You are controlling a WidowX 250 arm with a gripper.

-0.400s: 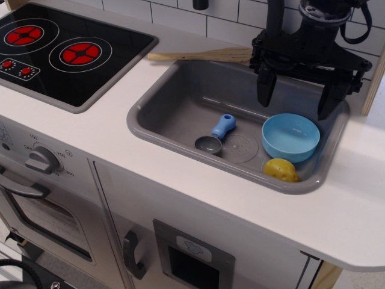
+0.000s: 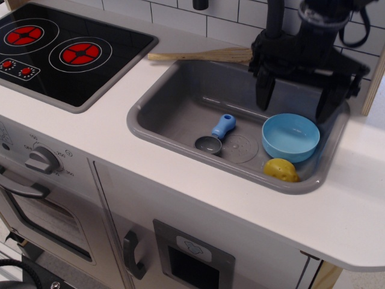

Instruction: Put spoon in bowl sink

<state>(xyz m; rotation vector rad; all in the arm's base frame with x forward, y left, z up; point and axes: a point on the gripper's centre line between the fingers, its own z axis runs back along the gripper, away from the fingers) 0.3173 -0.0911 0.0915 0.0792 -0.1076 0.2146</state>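
**A:** So where's the spoon (image 2: 216,136) seen right now?

**B:** It's laid flat on the floor of the sink (image 2: 174,102), roughly mid-basin, just left of the moulded drain circle (image 2: 240,147). The long axis is run diagonally: the grey metal cup is pointed toward the front-left, the stubby blue handle is angled up toward the back-right. Nothing is touching it.

**A:** And the bowl?

**B:** One light blue bowl (image 2: 290,136) is sat upright in the right part of the sink, apart from the spoon with the drain between them. Nothing can be seen inside it. One small yellow lumpy thing (image 2: 281,170) is tucked just in front of it, by the front-right corner.

**A:** Gripper status?

**B:** One gripper (image 2: 296,99) is held above the right end of the sink, over the back of the bowl. The two dark fingers (image 2: 264,90) are spread wide apart and nothing is gripped between them.

**A:** Anything else counted?

**B:** One wooden spatula (image 2: 198,56) is laid on the white counter (image 2: 90,129) along the back edge of the sink. One black hob (image 2: 66,51) with two big red rings is set at the left, and an oven knob (image 2: 41,160) is spotted below it.
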